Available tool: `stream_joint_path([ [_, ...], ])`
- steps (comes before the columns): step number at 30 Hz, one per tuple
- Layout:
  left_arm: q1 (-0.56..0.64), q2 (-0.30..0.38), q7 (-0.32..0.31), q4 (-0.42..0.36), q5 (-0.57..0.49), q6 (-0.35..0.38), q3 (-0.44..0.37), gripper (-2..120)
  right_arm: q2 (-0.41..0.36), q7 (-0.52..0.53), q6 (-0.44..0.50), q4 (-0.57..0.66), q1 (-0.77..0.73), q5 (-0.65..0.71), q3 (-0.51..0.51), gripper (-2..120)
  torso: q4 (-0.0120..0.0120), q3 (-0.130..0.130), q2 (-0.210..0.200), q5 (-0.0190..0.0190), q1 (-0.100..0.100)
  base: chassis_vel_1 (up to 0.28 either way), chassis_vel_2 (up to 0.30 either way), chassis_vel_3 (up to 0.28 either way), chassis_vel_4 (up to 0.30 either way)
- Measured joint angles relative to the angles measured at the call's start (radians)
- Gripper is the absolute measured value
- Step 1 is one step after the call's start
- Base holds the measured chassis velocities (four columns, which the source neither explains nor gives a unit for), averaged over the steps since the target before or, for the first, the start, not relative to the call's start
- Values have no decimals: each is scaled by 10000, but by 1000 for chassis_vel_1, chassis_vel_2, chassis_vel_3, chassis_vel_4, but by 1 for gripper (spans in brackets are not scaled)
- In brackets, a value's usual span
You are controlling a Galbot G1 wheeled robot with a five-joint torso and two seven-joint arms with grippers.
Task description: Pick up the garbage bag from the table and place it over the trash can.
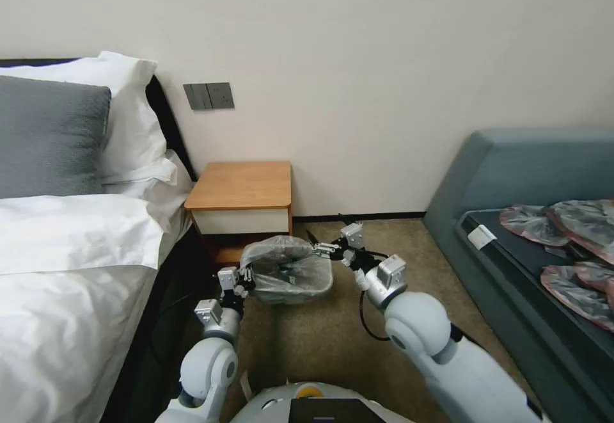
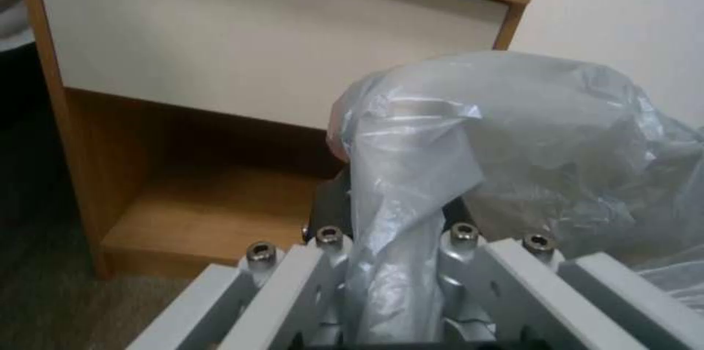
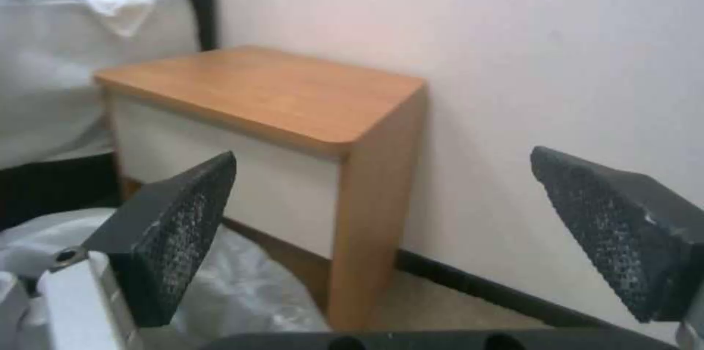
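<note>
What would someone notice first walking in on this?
The grey garbage bag draped over the trash can on the carpet before the table. The left hand grips the bag's near-left edge; the right hand is open at its right side.

Bare carpet (image 1: 307, 340) flanks the trash can (image 1: 291, 279) (table (image 1: 243, 186) behind, bed (image 1: 70, 269) left, sofa (image 1: 511, 218) right).
</note>
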Motion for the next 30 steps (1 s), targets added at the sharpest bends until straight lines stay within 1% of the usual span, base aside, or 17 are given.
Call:
stream_joint_path([
  [1,0,0,0,0,0,0,0,7,0,0,0,0,0,0,0,100,0,0,0,0,0,0,0,0,0],
  [2,10,16,13,47,12,-43,0,7,270,-66,356,-106,-406,-411,175,100,-4,0,0,1,0,0,0,0,0],
  [3,11,26,23,72,15,-61,0,7,414,-89,533,-150,-609,-620,269,100,-1,0,1,-2,0,0,0,0,0],
  [4,8,49,34,101,16,-79,-8,7,671,-140,860,-254,-941,-957,427,100,-4,0,0,0,0,0,0,0,0],
  [5,8,49,34,101,16,-79,-8,7,671,-140,860,-254,-941,-957,427,100,-4,0,0,0,0,0,0,0,0],
  [8,19,79,49,154,16,-115,-41,7,1177,-225,1698,-628,-1518,-1783,812,100,-4,0,0,0,0,0,0,0,0],
  [9,19,79,49,154,16,-115,-41,7,1177,-225,1698,-628,-1518,-1783,812,100,-4,0,0,0,0,0,0,0,0],
  [13,197,-54,47,260,199,-207,-45,7,1603,-242,2473,-940,-1968,-2281,1231,100,-1,1,0,1,1,0,0,0,0],
  [18,362,-193,-38,344,448,-292,-10,7,1792,-289,2614,-867,-2329,-2300,1389,100,-4,1,1,1,0,0,0,0,0],
  [20,479,-319,-375,396,628,-296,30,7,1824,-332,2774,-846,-2470,-2297,1393,100,0,1,1,1,1,0,0,0,0],
  [24,495,-331,-445,436,675,-298,52,7,1842,-342,2806,-834,-2504,-2290,1415,100,-2,0,1,2,1,0,0,0,0],
  [30,539,-299,-502,745,609,-288,416,7,2028,-349,2914,-923,-2470,-2270,1417,100,-2,0,1,1,0,0,0,0,0],
])
